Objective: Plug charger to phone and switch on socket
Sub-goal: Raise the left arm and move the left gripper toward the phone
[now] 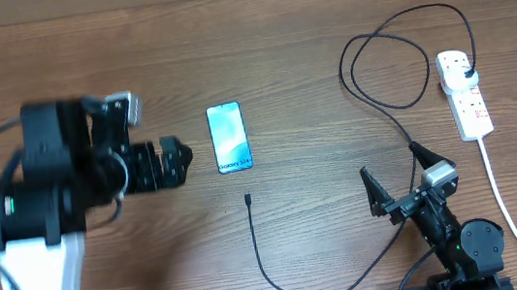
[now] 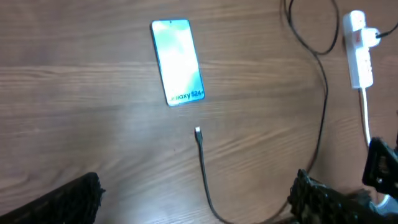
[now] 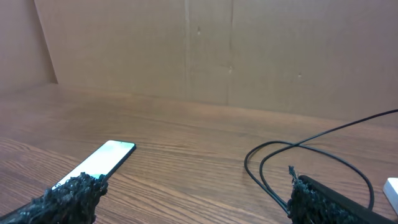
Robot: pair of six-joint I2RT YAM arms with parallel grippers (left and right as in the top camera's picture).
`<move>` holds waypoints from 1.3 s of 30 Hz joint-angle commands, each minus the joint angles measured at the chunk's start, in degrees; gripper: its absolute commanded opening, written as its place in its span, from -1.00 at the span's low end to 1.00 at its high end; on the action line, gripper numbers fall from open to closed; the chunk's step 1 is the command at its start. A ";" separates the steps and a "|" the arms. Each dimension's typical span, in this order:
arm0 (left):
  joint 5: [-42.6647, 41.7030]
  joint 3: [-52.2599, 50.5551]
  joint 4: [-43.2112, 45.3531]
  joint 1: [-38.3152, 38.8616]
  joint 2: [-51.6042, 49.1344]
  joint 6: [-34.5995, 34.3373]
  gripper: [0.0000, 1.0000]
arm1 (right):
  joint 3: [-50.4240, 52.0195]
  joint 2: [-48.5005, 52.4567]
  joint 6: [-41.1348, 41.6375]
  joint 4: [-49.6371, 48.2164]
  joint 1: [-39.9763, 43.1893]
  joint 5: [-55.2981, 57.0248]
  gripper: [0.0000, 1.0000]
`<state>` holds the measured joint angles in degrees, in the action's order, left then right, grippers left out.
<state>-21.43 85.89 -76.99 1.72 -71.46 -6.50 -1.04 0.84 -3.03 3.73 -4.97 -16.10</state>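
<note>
Overhead view showed the phone (image 1: 228, 138) lying flat with its screen lit pale blue, near the middle of the wooden tabletop (image 1: 275, 36). Just below it, apart from its lower edge, lay the small connector tip (image 1: 248, 201) of the charger (image 1: 256, 248), not plugged in. The thin black cable ran toward the near edge, curved right, rose past the right arm and looped across the tabletop. It ended at a white plug head (image 1: 466, 72) seated in the socket (image 1: 472, 111), a white power strip at the far right whose white lead (image 1: 505, 205) trailed toward the near edge. The left jaws, just left of the phone and pointing at it, were spread wide, holding and touching nothing. The right jaws, at the lower right, also stood wide apart and empty. The cable passed close beside one finger, and whether they touched could not be told.
</note>
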 commanded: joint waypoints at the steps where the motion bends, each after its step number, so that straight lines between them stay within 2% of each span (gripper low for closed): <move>1: -1.14 5.33 -3.41 -0.52 -6.29 0.04 1.00 | 0.59 -0.68 -0.24 -0.26 -0.11 0.42 1.00; 10: -1.14 5.66 -3.19 -0.50 -17.14 -1.42 0.98 | 0.57 -0.68 -0.24 -0.26 -0.11 0.42 1.00; 11: -1.16 5.66 -3.17 -0.52 -18.05 -1.42 0.84 | 0.57 -0.68 -0.24 -0.26 -0.11 0.42 0.99; 12: -1.14 5.66 -3.15 -0.52 -18.93 -1.42 0.61 | 0.57 -0.68 -0.24 -0.26 -0.11 0.42 1.00; 14: -1.11 5.66 -3.15 -0.52 -20.85 -1.42 -0.10 | 0.59 -0.68 -0.24 -0.26 -0.11 0.42 1.00; 15: -1.16 5.66 -3.15 -0.52 -21.59 -1.46 -0.36 | 0.59 -0.68 -0.24 -0.26 -0.11 0.39 1.00; 17: -1.16 5.66 -3.15 -0.52 -23.32 -1.46 -0.79 | 0.59 -0.68 -0.24 -0.26 -0.11 0.42 1.00; 18: -1.29 5.66 -3.15 -0.50 -24.22 -1.49 -0.91 | 0.57 -0.68 -0.24 -0.26 -0.11 0.42 1.00; 29: -1.70 5.62 -0.15 2.38 -31.93 -1.49 -0.91 | 0.57 -0.68 -0.24 -0.26 -0.11 0.39 0.99; 31: -1.70 5.62 0.61 3.17 -33.03 -1.49 -0.85 | 0.57 -0.68 -0.24 -0.26 -0.11 0.42 1.00; 33: -1.55 5.62 1.42 3.85 -33.81 -1.46 -0.64 | 0.57 -0.68 -0.24 -0.26 -0.11 0.42 1.00; 36: -0.42 5.62 3.30 4.96 -34.62 -1.44 0.02 | 0.57 -0.68 -0.24 -0.26 -0.11 0.39 1.00; 39: -0.46 5.62 5.57 5.90 -34.84 -1.49 0.59 | 0.57 -0.68 -0.24 -0.26 -0.11 0.42 1.00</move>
<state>-21.87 90.17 -72.49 6.79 -105.54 -7.73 -1.04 0.84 -3.03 3.73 -4.97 -16.08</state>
